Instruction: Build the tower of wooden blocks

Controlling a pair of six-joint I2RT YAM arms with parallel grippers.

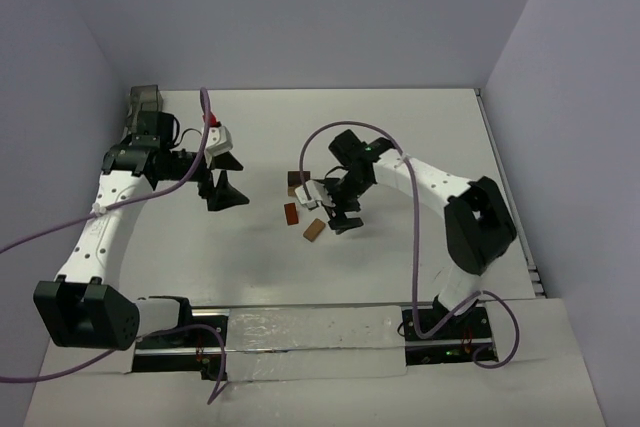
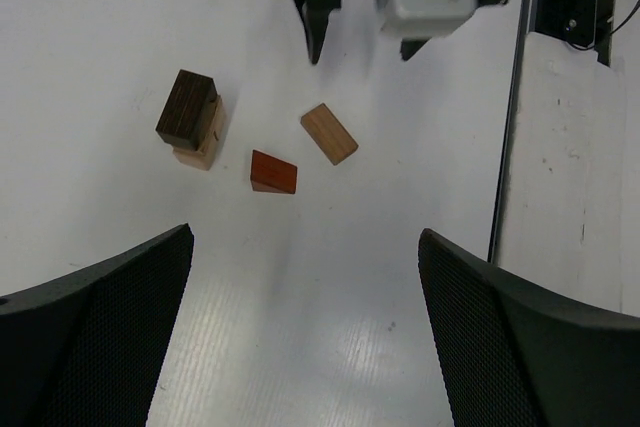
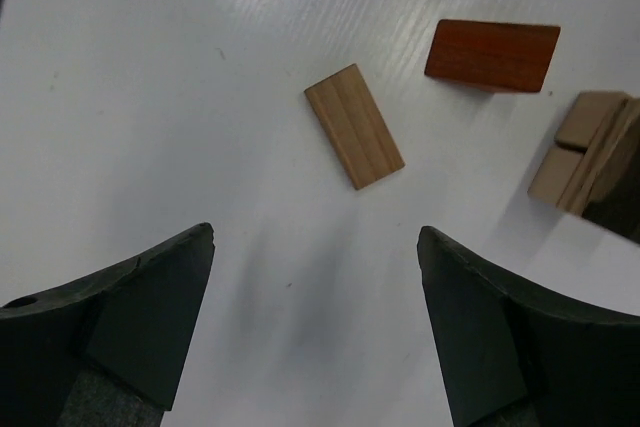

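Findings at this moment.

Right gripper (image 3: 315, 237): jaws spread wide, nothing between them. It hangs low over the table (image 1: 400, 127), pointing down at the loose pieces. The tan block (image 3: 354, 126) lies flat just ahead of the fingertips and is not touched by either finger.

Left gripper (image 2: 305, 237): released, jaws fully apart and empty. It stands well apart from the blocks, on their left in the top view, and faces them.

Blocks: all are grouped near the middle of the table, close to the right gripper.
- The tan block lies on a broad face, askew to the others and apart from them.
- The red wedge (image 3: 492, 55) lies just beyond the tan block, near it but not touching.
- The dark block (image 2: 187, 107) sits on top of several lower pieces (image 2: 203, 145) of light tan wood. This is the only stack. The dark piece is turned slightly off the ones beneath, so part of the tan wood shows at the side.
- The stack stands near the wedge, with bare table between them.

Tower status: more than two pieces stacked, two lying loose.
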